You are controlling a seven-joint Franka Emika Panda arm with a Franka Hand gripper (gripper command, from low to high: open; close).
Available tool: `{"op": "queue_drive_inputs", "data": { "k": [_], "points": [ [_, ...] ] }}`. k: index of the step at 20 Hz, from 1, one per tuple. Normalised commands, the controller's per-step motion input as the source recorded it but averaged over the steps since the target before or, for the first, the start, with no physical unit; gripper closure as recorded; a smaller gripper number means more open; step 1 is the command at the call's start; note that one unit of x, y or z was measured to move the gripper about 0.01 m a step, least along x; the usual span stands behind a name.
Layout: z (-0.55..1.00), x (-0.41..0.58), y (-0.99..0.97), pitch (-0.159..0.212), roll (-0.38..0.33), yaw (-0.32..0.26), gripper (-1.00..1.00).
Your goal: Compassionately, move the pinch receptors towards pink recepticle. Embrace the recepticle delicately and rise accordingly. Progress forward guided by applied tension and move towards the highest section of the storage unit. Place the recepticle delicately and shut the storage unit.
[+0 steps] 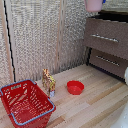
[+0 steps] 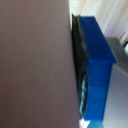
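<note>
Carrying the pink mug (image 1: 93, 4) high above the dark dresser (image 1: 106, 37), the gripper (image 1: 103, 1) (mostly out of frame) pinches the mug wall against a blue fingertip (image 2: 97, 65) — lowering it slowly and level onto the dresser top looks wisest.

red mesh basket (image 1: 25, 104) | toy giraffe (image 1: 48, 82) just beside it | red bowl (image 1: 75, 87) near giraffe
</note>
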Motion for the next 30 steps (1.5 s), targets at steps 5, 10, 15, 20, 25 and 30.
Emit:
{"op": "queue_drive_inputs", "data": {
  "k": [5, 10, 15, 20, 25, 30],
  "points": [
    [0.54, 0.029, -0.70, 0.098, 0.000, -0.153, 1.00],
    [0.28, 0.000, -0.75, 0.095, -0.011, -0.138, 1.00],
    [0.03, -0.007, -0.59, 0.049, -0.036, -0.121, 1.00],
    [-0.24, -0.079, -0.16, 0.000, -0.154, -0.009, 1.00],
    [-0.29, 0.029, -0.15, -0.001, -0.114, -0.001, 1.00],
    [-0.33, 0.062, -0.04, 0.035, -0.113, 0.000, -1.00]
  ]
}}
